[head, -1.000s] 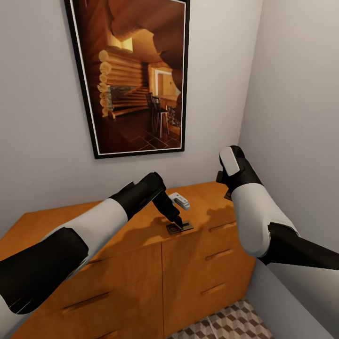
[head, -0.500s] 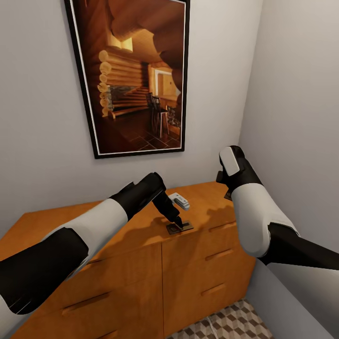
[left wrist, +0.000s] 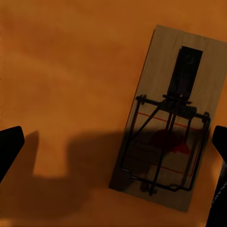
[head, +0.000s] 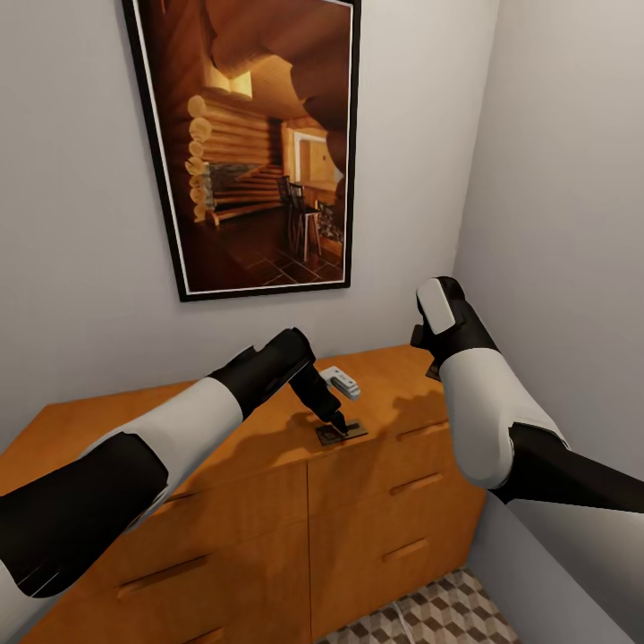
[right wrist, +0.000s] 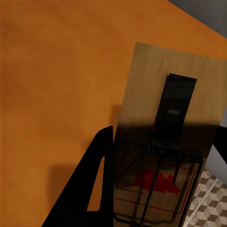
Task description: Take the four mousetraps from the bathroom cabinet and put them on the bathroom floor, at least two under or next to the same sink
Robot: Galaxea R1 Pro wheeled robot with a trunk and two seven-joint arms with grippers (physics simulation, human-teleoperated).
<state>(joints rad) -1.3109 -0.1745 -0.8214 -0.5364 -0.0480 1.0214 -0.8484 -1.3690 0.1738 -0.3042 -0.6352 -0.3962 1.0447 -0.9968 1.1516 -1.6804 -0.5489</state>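
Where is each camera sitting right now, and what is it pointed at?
Head view: on the head, facing forward and down at the cabinet; both arms show.
Left wrist view: above the cabinet top, facing down at a mousetrap between the fingers of the open left tool.
Right wrist view: over another mousetrap at the cabinet's edge; one finger shows.
Shared: head and left wrist views show the same mousetrap.

Head view: high, facing forward and down at cabinet (head: 268, 483) against wall. Both wrist views: close above cabinet top, looking straight down, each on one mousetrap (left wrist: 170, 118) (right wrist: 165, 142). Shared: orange top.
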